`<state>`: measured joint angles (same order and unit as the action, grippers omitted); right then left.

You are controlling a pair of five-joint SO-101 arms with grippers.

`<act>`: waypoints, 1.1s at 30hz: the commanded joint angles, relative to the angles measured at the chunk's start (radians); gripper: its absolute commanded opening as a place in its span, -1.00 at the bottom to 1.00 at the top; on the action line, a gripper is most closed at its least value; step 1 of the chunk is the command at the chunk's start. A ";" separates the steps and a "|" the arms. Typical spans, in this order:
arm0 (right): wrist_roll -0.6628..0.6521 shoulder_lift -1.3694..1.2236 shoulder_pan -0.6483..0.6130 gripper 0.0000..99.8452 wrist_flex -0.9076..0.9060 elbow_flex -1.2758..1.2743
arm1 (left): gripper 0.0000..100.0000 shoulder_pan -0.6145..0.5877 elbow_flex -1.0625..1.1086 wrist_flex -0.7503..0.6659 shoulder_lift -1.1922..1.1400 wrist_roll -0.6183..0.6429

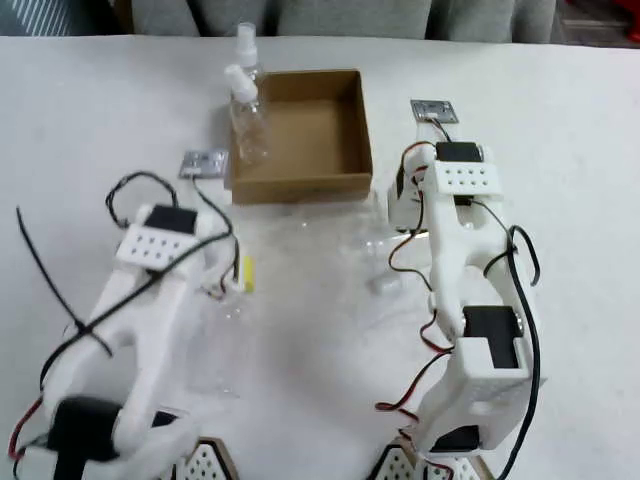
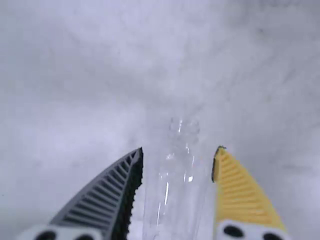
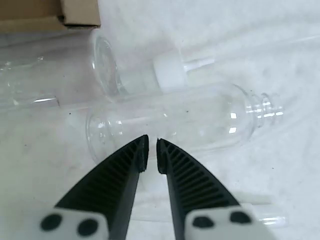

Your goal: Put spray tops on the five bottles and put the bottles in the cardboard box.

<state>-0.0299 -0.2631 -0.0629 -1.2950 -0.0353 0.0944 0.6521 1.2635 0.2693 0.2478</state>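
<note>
My left gripper (image 2: pixel 179 150) is open, its grey and yellow fingers on either side of a clear, topless bottle (image 2: pixel 175 190) that lies on the white table. In the high view its yellow finger (image 1: pixel 247 272) sits left of centre. My right gripper (image 3: pixel 150 150) is shut with nothing in it, just above another topless bottle (image 3: pixel 170 125) lying on its side. Beyond that lies a bottle with a white spray top (image 3: pixel 170 70). The cardboard box (image 1: pixel 355 130) stands at the back centre. One topped bottle (image 1: pixel 246 115) rests at its left wall, and another (image 1: pixel 247 45) is behind it.
More clear bottles lie on the table in front of the box (image 1: pixel 365 250), hard to make out against the white. A box corner (image 3: pixel 75 12) shows in the right wrist view. Two small grey plates (image 1: pixel 203 164) (image 1: pixel 433 110) flank the box. The right arm (image 1: pixel 460 180) stands right of the box.
</note>
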 commanded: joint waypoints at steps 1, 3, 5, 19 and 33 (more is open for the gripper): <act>-0.012 -0.008 0.005 -0.94 0.013 -0.020 | -0.51 0.016 0.086 0.046 0.173 -0.009; -0.012 -0.008 0.005 -0.94 0.013 -0.020 | -0.50 0.016 0.109 0.048 0.214 -0.009; -0.012 -0.008 0.005 -0.94 0.013 -0.020 | -0.50 0.015 0.126 0.041 0.236 -0.009; -0.012 -0.008 0.005 -0.94 0.013 -0.021 | -0.50 0.018 0.192 0.002 0.220 -0.008; -0.012 -0.008 0.005 -0.94 0.013 -0.021 | -0.50 0.019 0.058 -0.017 -0.053 -0.009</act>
<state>-0.0299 -0.2631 -0.0629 -1.2950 -0.0353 0.0990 0.7764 1.2727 0.2401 0.2478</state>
